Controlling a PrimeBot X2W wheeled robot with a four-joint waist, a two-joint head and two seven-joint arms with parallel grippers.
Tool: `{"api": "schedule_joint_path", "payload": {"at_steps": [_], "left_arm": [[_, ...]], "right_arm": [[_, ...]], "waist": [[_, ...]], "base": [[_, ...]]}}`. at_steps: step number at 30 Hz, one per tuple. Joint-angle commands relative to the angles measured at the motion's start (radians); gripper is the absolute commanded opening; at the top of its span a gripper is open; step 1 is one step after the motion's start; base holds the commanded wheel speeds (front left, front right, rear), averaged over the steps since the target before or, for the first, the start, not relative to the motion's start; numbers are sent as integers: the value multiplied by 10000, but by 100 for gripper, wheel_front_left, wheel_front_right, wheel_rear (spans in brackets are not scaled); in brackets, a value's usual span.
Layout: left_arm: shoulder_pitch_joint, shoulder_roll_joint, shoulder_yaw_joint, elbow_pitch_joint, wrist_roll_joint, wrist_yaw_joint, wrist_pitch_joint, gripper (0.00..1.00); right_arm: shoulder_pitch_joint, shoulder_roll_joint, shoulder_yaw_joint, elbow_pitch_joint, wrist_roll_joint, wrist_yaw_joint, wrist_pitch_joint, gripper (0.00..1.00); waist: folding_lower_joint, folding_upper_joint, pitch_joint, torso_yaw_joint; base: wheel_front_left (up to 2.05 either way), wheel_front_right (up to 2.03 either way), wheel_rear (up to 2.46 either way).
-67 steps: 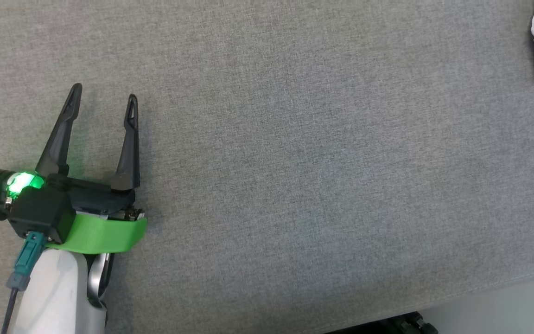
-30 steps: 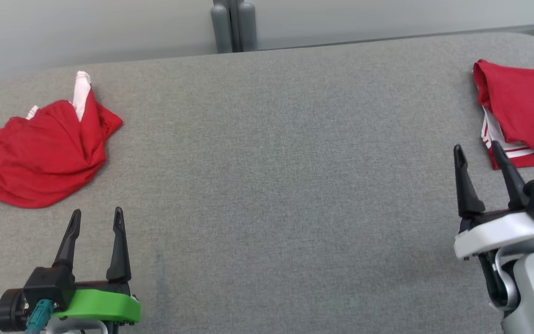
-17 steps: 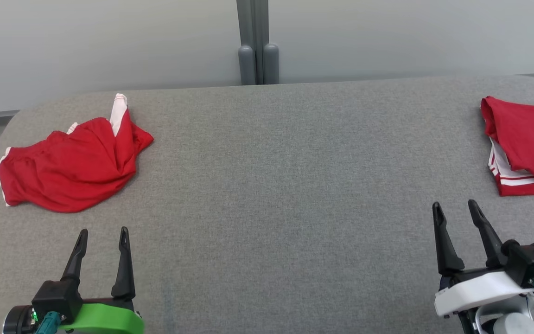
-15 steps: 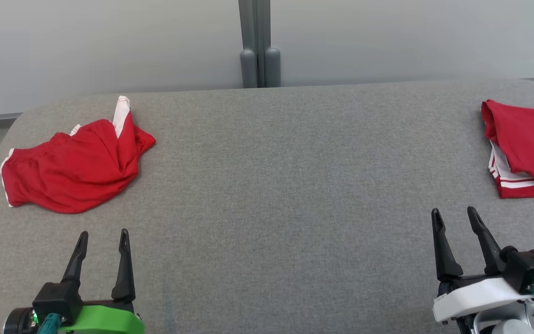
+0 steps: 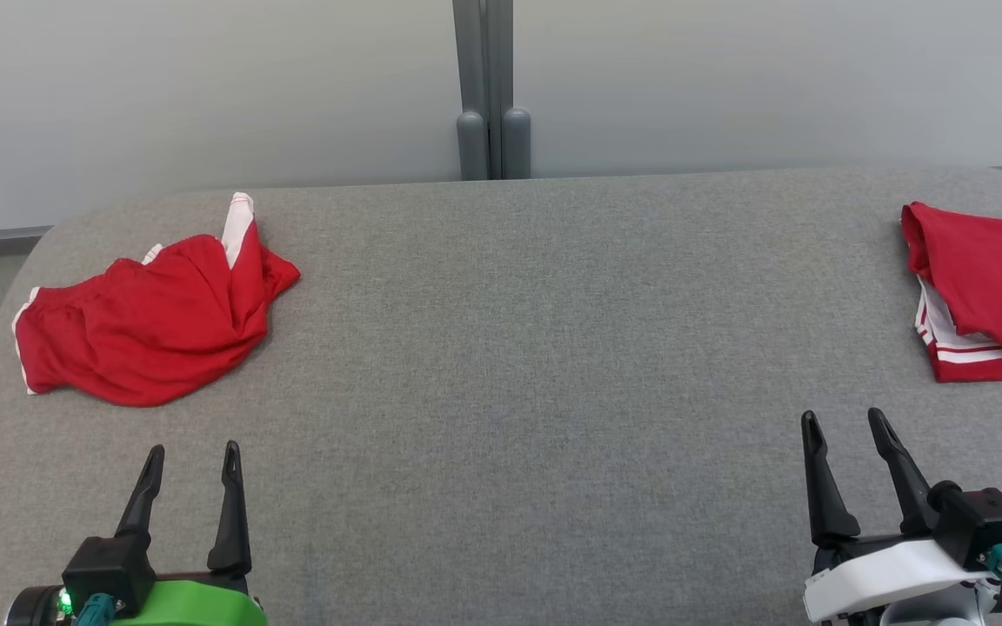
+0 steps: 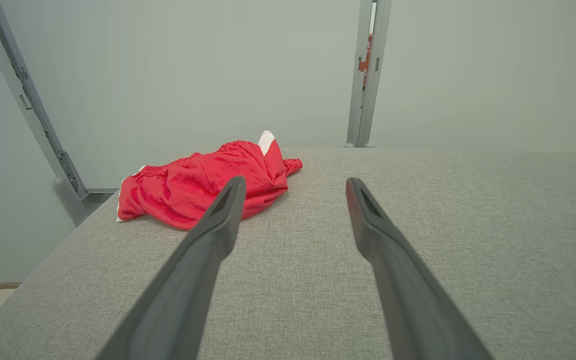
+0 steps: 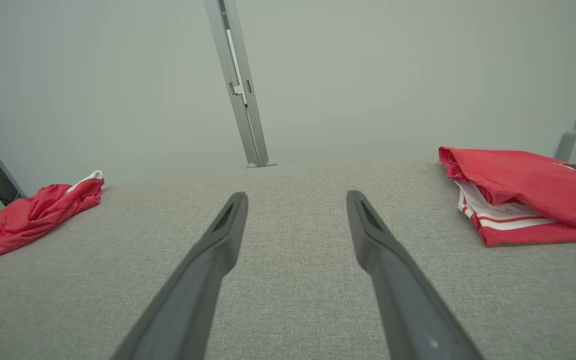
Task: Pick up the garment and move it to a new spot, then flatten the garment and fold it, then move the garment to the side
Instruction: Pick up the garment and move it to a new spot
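While the left fingers (image 5: 229, 504) hover: spread wide and holding nothing, low over the near left of the grey fabric table (image 5: 536, 348), pointing away from the robot.
Right fingers (image 5: 821, 487): equally wide and empty, at the near right, clear of any cloth.
What changed: the head camera has lifted. A couple of seconds ago it looked straight down on bare grey fabric and one arm. Now it takes in most of the table top, both arms and both garments. The clothes have not moved, and the fingers have kept their wide spread.
What it means: the look-round seems finished and the pick-up has not begun, so the whole task lies ahead.
Red shorts (image 5: 144, 335): probably the garment to handle. They lie at the far left of the table, beyond the left fingers and not touching them. They form a crumpled heap with white trim at one end and a white panel sticking up at the back. The cloth looks thin and is likely to slump when lifted.
Red jersey (image 5: 997, 278): at the far right, already folded, with a white striped hem showing beneath.
Backdrop: pale wall, with a grey post (image 5: 490, 87) behind the far edge.
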Motion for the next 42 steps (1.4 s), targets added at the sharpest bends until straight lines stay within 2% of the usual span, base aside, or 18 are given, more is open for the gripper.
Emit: {"api": "schedule_joint_path", "payload": {"at_steps": [1,8,14,29,42], "left_arm": [[-17,59,19,20,46,-33,-2,100],[-68,98,7,54,67,-40,-2,100],[-135,148,127,27,52,-42,-2,100],[23,356,506,12,19,44,-2,100],[-87,309,622,75,-14,123,-2,100]], "right_arm": [[116,15,-2,9,-34,-16,-27,100],[199,67,-19,26,-135,-16,-29,100],[231,114,43,96,-107,-16,-29,100],[19,215,224,286,-17,-18,-28,100],[-146,250,386,458,-48,-16,-28,100]], "waist": [[1,0,0,-3],[1,0,11,88],[1,0,11,506],[1,0,146,2298],[1,0,368,3676]], "base": [[0,0,0],[0,0,0],[0,0,0],[0,0,0],[0,0,0]]}}
